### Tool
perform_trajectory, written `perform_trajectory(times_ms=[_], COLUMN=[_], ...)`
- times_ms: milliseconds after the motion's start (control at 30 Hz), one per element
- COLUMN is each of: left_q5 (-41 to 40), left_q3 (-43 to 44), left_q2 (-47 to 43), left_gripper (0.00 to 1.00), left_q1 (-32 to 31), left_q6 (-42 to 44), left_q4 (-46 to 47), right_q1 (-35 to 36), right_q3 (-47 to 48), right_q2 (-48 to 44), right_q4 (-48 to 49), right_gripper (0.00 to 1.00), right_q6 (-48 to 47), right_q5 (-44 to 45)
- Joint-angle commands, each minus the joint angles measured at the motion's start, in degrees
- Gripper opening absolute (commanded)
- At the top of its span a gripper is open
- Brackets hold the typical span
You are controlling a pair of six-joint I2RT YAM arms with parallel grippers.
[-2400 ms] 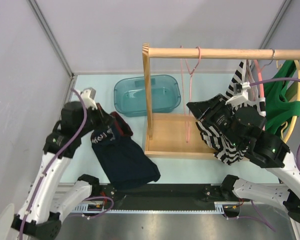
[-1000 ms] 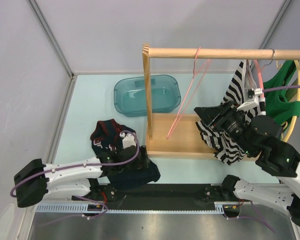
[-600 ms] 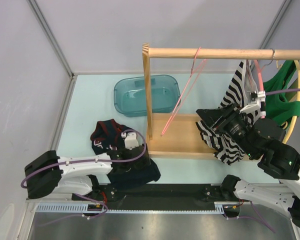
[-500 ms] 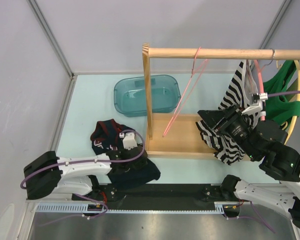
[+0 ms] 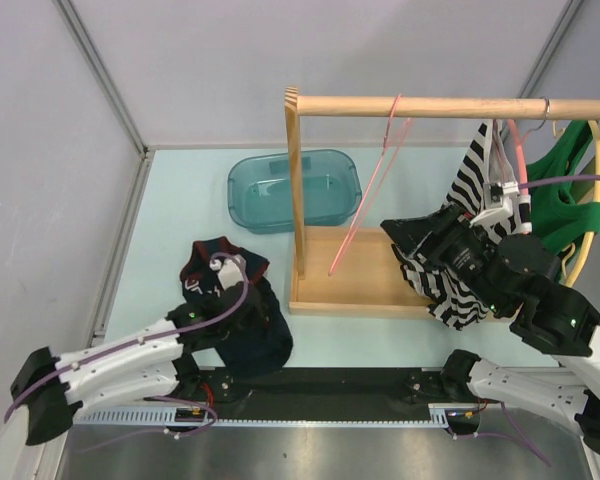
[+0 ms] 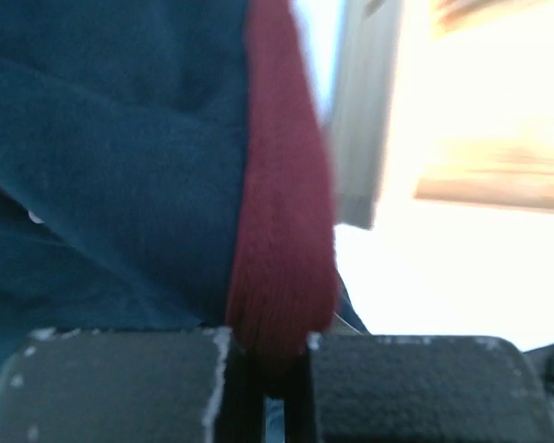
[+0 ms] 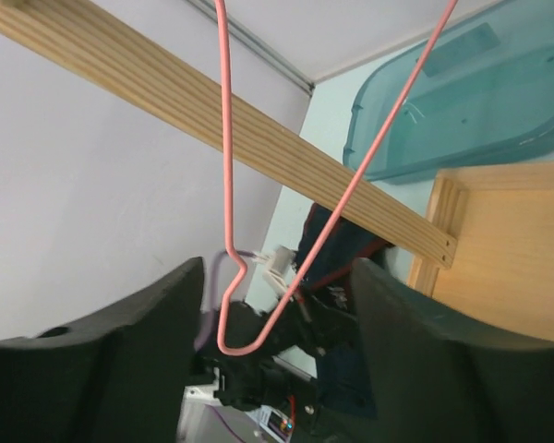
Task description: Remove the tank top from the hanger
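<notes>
The only writing is some white print on the navy tank top [image 5: 250, 335], near its edge at 10 o'clock, and it is too small to read. The tank top is soft knitted cloth with a dark red ribbed trim [image 6: 282, 249]. It lies crumpled on the pale green tabletop [image 5: 180, 220], at 7 o'clock from the teal plastic bin [image 5: 295, 190] and just beside the near-left corner of the wooden rack base [image 5: 350, 270].

The left hand [image 6: 266, 355] is closed, and its two dark, rough-grained fingers pinch the red trim between them. The cloth spreads away from the hand towards 12 o'clock in the left wrist view.

The hanger [image 5: 375, 175] is thin pink wire. It hangs tilted from the round wooden rail [image 5: 430, 106], well apart from the tank top. The right hand [image 5: 398, 238] stands with its jaws apart and holds nothing; the hanger's lower end is at 9 o'clock from it. A black-and-white striped garment [image 5: 470, 180] and a green one [image 5: 565, 200] hang on the rail behind this hand.
</notes>
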Motion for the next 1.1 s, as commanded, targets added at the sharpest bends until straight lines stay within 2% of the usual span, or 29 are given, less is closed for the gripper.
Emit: perform_trajectory(times_ms=[0, 133, 300, 400, 533, 600, 700, 800, 900, 1067], left_q5=[0.7, 10.7, 14.4, 16.1, 20.9, 26.6, 29.3, 33.2, 36.7, 40.6], left_q3=[9.6, 21.9, 38.3, 49.1, 57.6, 61.4, 70.7, 76.5, 82.1, 85.6], left_q2=[-7.5, -8.5, -1.4, 2.9, 9.5, 12.8, 19.4, 25.0, 31.7, 41.1], left_gripper=[0.0, 0.0, 0.0, 0.0, 0.0, 0.0, 0.0, 0.0, 0.0, 0.0], left_q1=[4.9, 13.5, 16.7, 20.2, 25.2, 29.1, 32.8, 35.3, 35.9, 36.0], left_q6=[11.3, 22.3, 29.6, 32.0, 33.9, 34.2, 34.5, 34.1, 32.9, 30.6], left_q4=[-6.5, -7.3, -10.9, -11.5, -10.1, -9.5, -9.6, -7.7, -6.4, -2.0], right_q1=[-0.1, -0.1, -0.1, -0.1, -0.1, 0.0, -0.1, -0.1, -0.1, -0.1], right_q3=[4.8, 7.0, 8.8, 10.3, 11.5, 11.8, 12.6, 13.4, 13.7, 13.7], right_q2=[2.3, 2.6, 2.3, 2.6, 2.7, 2.6, 2.3, 2.1, 1.9, 1.2], right_q4=[0.2, 0.2, 1.1, 1.3, 1.9, 2.2, 2.1, 1.7, 1.2, 1.7], right_gripper=[0.76, 0.88, 1.0, 1.0, 1.0, 1.0, 1.0, 1.0, 1.0, 1.0], right_q6=[-3.4, -4.9, -6.3, -7.7, -9.2, -9.7, -10.3, -11.0, -11.4, -12.5], right_q5=[-2.3, -3.4, -3.9, -4.6, -5.0, -5.3, -5.7, -5.6, -5.2, -4.9])
